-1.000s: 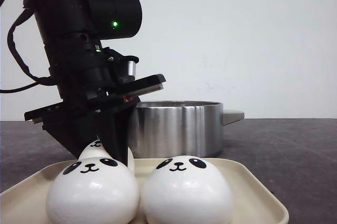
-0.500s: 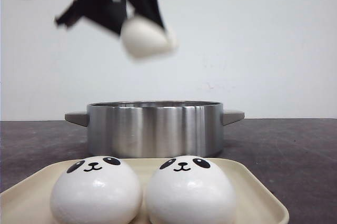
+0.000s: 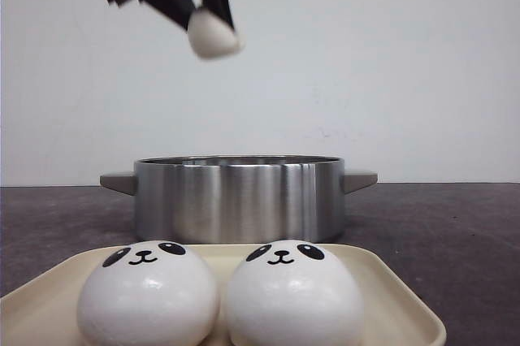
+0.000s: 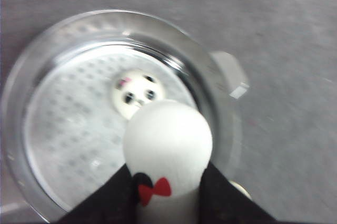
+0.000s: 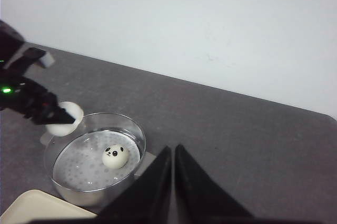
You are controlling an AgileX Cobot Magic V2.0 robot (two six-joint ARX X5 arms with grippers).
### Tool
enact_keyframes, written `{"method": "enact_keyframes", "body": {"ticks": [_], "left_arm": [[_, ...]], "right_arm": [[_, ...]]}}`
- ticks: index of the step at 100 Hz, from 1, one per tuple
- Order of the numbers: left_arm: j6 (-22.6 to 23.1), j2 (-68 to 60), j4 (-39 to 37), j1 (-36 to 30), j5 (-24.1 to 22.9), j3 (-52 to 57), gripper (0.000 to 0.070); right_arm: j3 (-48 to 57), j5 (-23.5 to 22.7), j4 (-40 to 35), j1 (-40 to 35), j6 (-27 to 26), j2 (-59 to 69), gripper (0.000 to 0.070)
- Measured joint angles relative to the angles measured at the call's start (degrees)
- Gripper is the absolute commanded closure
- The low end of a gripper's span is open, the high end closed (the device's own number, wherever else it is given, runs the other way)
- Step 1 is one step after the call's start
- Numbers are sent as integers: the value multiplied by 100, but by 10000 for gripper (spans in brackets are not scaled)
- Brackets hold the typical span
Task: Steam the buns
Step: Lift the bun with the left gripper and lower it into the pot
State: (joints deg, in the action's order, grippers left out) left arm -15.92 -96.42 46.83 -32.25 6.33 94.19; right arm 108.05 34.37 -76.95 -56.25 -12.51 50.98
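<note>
Buns are now split three ways. One bun (image 3: pixel 213 35) hangs high above the steel pot (image 3: pixel 240 198), pinched between the closed fingers of the left end effector (image 3: pixel 207 17); a second bun (image 5: pixel 116 156) already lies face-up on the perforated steamer plate (image 4: pixel 68 129) inside the pot; two more buns (image 3: pixel 148 293) (image 3: pixel 291 296) sit side by side on the cream tray (image 3: pixel 390 297) at the near edge of the desk (image 3: pixel 455 232).

A second ago the left end effector was down at the tray, closing on a bun behind the front pair. Half a second ago it was already up in the air with that bun, and since then it has drifted a little to the left and slightly farther up. The tray's back row now looks empty from the front, and the two front buns have not moved.

From the left wrist camera, the carried bun (image 4: pixel 167 148) hangs over the pot's interior, overlapping the bun on the plate, so lowering it into an open spot beside that one looks like the next step.

The right end effector (image 5: pixel 173 182) has its fingers nearly together on nothing, well away from the pot. By this count the task is about a quarter done, with the second transfer under way.
</note>
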Motion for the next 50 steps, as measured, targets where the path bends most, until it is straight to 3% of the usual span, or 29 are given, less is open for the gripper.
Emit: {"method": "enact_keyframes", "body": {"ticks": [34, 50], "left_arm": [[243, -1488, 181, 234, -28, 802, 690], [341, -2076, 219, 251, -315, 802, 690]], "right_arm": [[0, -2, 11, 0, 0, 0, 696], [0, 0, 9, 0, -92, -13, 696]]}}
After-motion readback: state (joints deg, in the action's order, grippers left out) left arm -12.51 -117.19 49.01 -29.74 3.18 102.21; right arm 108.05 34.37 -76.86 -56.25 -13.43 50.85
